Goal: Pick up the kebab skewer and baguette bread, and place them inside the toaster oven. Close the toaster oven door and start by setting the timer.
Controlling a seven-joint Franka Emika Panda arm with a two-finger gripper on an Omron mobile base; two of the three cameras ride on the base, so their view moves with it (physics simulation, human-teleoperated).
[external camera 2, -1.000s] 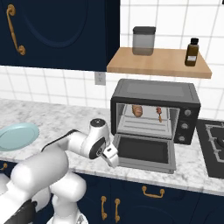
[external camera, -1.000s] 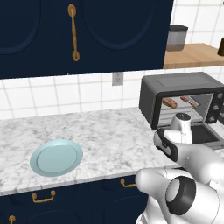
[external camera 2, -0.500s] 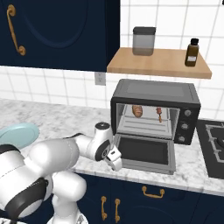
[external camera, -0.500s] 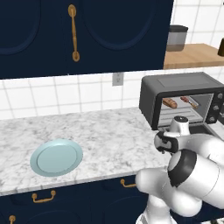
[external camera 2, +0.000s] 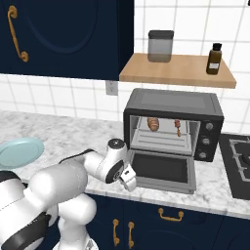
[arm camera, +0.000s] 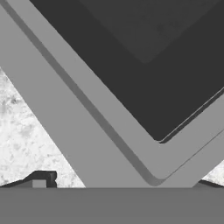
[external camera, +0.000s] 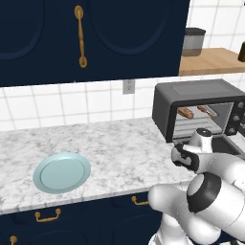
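The dark toaster oven [external camera 2: 173, 105] stands on the counter with its door [external camera 2: 163, 168] folded down flat. Inside on the rack lie the baguette bread [external camera 2: 153, 124] on the left and the kebab skewer [external camera 2: 177, 127] on the right; from the left base view the baguette [external camera: 185, 113] and skewer [external camera: 206, 111] also show through the opening. My gripper [external camera 2: 129, 179] hangs open at the door's front left corner, holding nothing. In the hand view the fingertips [arm camera: 41, 179] spread wide on either side of that grey corner, over the marble counter.
A light blue plate [external camera: 62, 172] lies on the marble counter to the left. A wooden shelf [external camera 2: 178, 71] above the oven carries a jar and a brown bottle. A stove top [external camera 2: 239, 163] sits right of the oven. Dark cabinets hang overhead.
The hand has dropped a little and slid toward the door's front left corner, while the elbow has swung around. Jaws stay wide. Oven, food and plate have not moved.
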